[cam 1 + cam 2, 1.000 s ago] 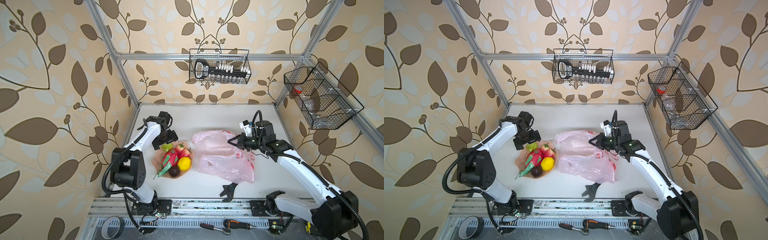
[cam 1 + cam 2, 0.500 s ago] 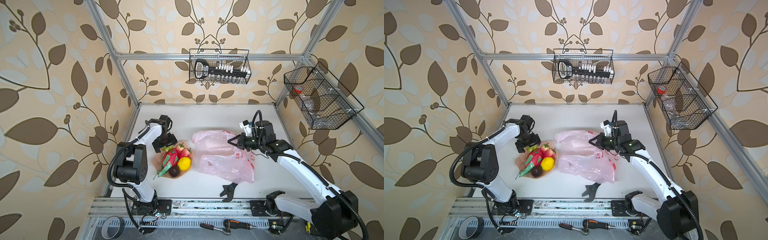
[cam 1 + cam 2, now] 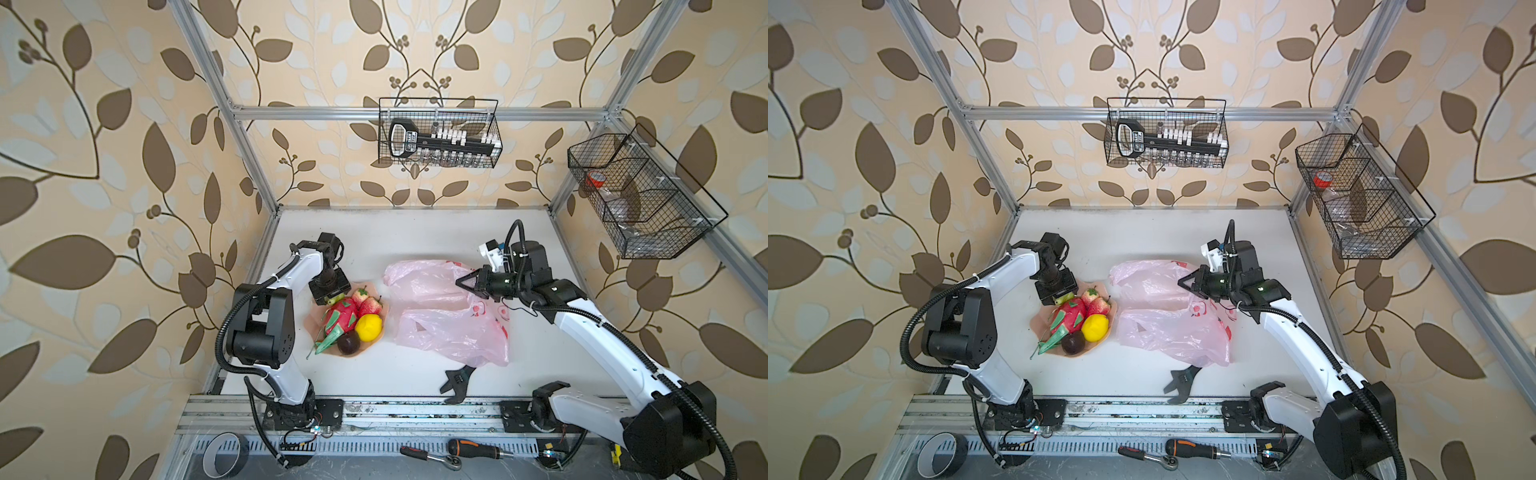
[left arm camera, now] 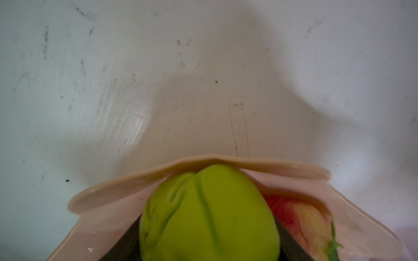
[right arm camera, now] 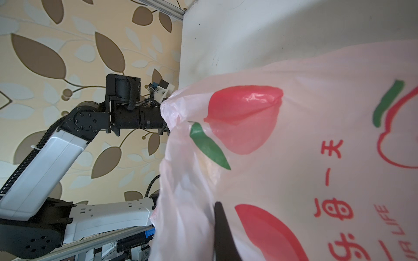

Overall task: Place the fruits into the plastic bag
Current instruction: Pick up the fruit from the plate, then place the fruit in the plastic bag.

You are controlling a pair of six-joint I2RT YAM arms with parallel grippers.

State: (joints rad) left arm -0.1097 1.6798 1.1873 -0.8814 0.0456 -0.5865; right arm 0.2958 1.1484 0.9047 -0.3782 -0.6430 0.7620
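White scuffed tabletop [image 3: 415, 237] between leaf-print walls, bare along the back edge, with a narrow clear strip between plate and bag. Left arm folded, left gripper [image 3: 332, 296] pointing down at the far rim of the faceted peach plate [image 3: 311, 322], dark jaws flanking the ridged green piece [image 4: 208, 214], grip not determinable; glossy dragon fruit [image 3: 340, 316], strawberries [image 3: 365, 301], lemon [image 3: 369, 327] and purple fruit [image 3: 348, 343] heaped alongside. Right arm stretched forward, right gripper [image 3: 463, 283] pinched together on the raised edge of the crinkly translucent plastic bag [image 3: 449, 328].
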